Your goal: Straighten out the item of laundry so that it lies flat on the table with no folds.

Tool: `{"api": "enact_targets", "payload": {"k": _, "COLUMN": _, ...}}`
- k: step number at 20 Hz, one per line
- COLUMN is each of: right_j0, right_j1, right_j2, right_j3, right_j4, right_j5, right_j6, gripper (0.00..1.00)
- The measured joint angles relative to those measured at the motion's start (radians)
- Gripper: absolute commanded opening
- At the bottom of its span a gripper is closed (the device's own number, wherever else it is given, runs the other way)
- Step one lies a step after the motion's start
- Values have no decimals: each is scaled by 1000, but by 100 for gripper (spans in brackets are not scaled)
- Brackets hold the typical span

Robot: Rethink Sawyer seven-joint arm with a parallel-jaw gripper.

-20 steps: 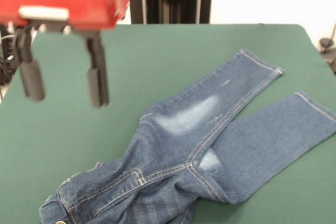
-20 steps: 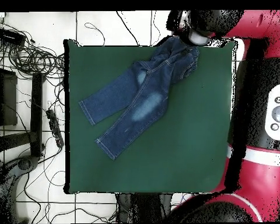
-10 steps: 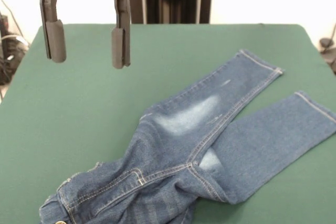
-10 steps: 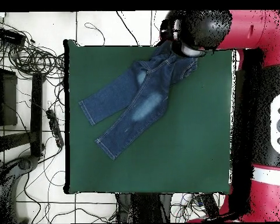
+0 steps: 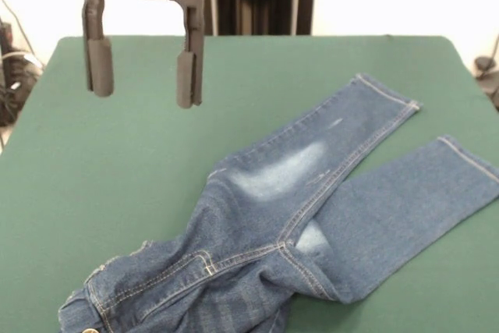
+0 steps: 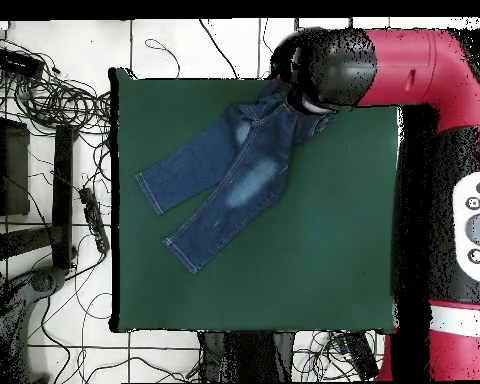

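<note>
Since half a second ago the gripper has shifted slightly rightward and lower in the front view, and the jeans have not moved. Its two dark fingers hang wide apart, holding nothing, above bare green desk. Right of them, the jeans lie crumpled at the waistband, with both legs spread toward the desk's right edge.

Faded blue denim jeans with tan stitching are lying on the table's matt green cloth; the gripper's matt black fingers are hanging below glossy red plastic.
</note>
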Motion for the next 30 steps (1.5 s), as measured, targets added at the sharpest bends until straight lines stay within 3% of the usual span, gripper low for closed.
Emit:
{"api": "enact_targets", "payload": {"k": 7, "right_j0": 81, "right_j1": 1, "right_j2": -125, "right_j3": 49, "right_j4": 29, "right_j5": -81, "right_j6": 155, "gripper": 100}}
{"api": "enact_targets", "payload": {"k": 14, "right_j0": 142, "right_j1": 6, "right_j2": -197, "right_j3": 84, "right_j4": 115, "right_j5": -116, "right_j6": 259, "gripper": 100}}
{"api": "enact_targets", "payload": {"k": 30, "right_j0": 206, "right_j1": 50, "right_j2": -312, "right_j3": 126, "right_j4": 245, "right_j5": -242, "right_j6": 290, "gripper": 100}}
